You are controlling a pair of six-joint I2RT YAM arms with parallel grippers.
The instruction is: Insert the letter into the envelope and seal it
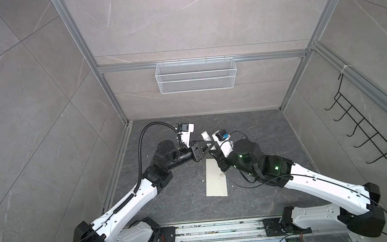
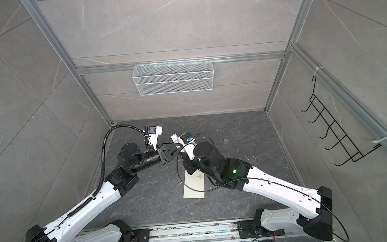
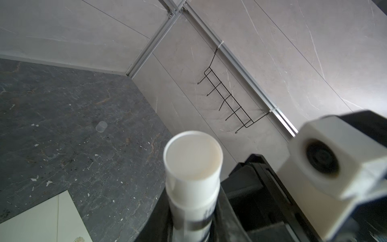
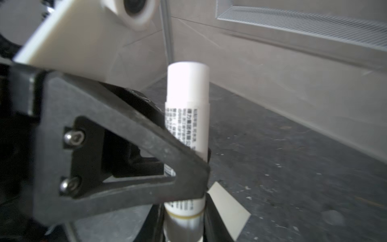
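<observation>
Glue stick (image 3: 192, 167) right up front, clamped by both the left end effector (image 3: 191, 219) and right end effector (image 4: 184, 223), probably a handoff before gluing the envelope (image 1: 216, 179) mid-frame.

A dark grey, veined stone tabletop (image 1: 175, 203) carries a long cream-white envelope (image 1: 216, 183), which lies flat near the middle with its far end hidden in both top views. A small clear cap (image 3: 101, 126) sits farther back, well apart from the envelope. White flecks (image 3: 34, 179) dot the slab around them.
</observation>
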